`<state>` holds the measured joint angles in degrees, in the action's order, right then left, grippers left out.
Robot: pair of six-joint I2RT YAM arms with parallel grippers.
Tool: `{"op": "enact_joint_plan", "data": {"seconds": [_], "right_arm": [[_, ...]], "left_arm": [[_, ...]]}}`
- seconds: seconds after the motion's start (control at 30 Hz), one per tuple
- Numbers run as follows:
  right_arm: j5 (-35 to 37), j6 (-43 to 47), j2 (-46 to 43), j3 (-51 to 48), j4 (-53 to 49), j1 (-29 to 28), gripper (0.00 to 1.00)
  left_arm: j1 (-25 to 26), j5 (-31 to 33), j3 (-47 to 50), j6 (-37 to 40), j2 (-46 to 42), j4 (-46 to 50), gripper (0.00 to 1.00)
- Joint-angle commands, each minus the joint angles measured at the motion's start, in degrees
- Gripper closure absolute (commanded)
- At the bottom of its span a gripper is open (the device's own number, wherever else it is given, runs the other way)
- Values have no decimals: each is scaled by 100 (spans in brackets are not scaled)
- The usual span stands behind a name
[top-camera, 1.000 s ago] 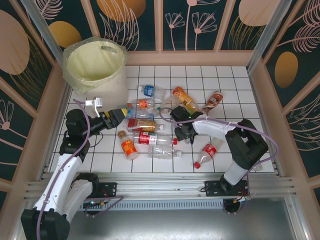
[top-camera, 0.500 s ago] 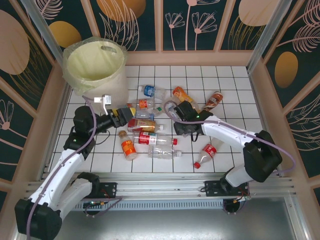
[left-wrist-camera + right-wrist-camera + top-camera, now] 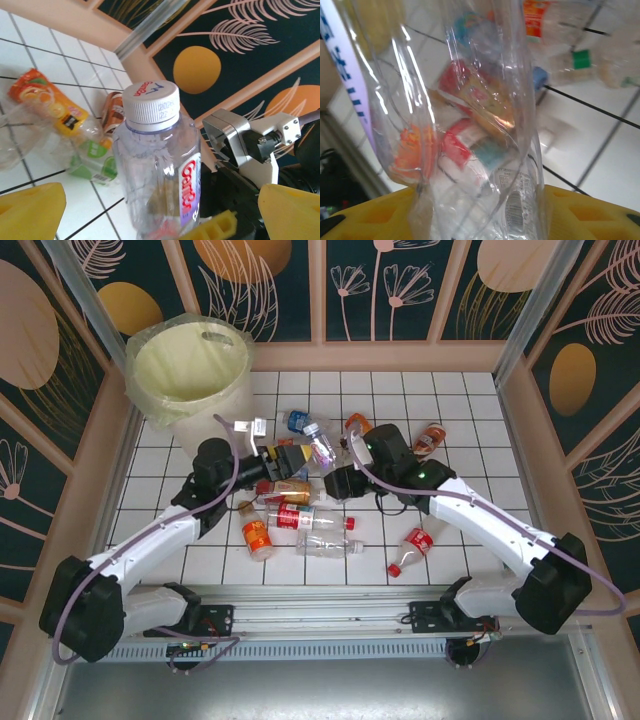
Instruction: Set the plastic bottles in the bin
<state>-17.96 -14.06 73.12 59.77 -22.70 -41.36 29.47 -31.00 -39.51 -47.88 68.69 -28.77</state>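
Observation:
My right gripper (image 3: pixel 336 480) (image 3: pixel 480 215) is shut on a clear bottle (image 3: pixel 318 447) (image 3: pixel 470 125) with a white cap and a red-lettered label, holding it up above the tiles. My left gripper (image 3: pixel 286 456) (image 3: pixel 160 212) is open, and its yellow fingers (image 3: pixel 30 210) stand wide on either side of that same bottle (image 3: pixel 160 165) without touching it. The cream bin (image 3: pixel 225 410) with its pale yellow bag stands at the back left, behind the left arm. Several other plastic bottles lie on the tiles, among them an orange one (image 3: pixel 257 532) and a red-labelled one (image 3: pixel 412 548).
More bottles lie under and around the grippers: a red-labelled clear one (image 3: pixel 300 517), a plain clear one (image 3: pixel 325 546), a brown one (image 3: pixel 430 437) (image 3: pixel 112 107) and an orange-labelled one (image 3: pixel 47 100). Wooden walls ring the tiled floor. Bare tiles lie at the far right.
The right gripper has carried the clear bottle up and to the left, toward the left arm. The left arm has reached right, bringing its open fingers around the bottle.

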Motion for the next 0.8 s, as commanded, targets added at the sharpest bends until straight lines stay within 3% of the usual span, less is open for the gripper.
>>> {"op": "enact_joint_plan", "data": {"seconds": [0.0,0.3,0.57,0.63,0.77], "right_arm": [[-851,-157,-106,218,488,-38,44],[-1575,-224,-184,49,864,-34,44],[-1439,-246,-158,-149,898,-30,43],[-1439,-246,-141,-148,908,-22,39],[-1400,-263,-134,-92,964,-24,25]], "left_arm": [[143,-147,-185,-136,105,-700,3],[252,-257,-155,-240,294,-952,15],[260,-214,-171,-354,243,-1036,43],[261,-217,-189,-373,203,-1034,52],[260,-143,-300,-245,86,-787,55]]}}
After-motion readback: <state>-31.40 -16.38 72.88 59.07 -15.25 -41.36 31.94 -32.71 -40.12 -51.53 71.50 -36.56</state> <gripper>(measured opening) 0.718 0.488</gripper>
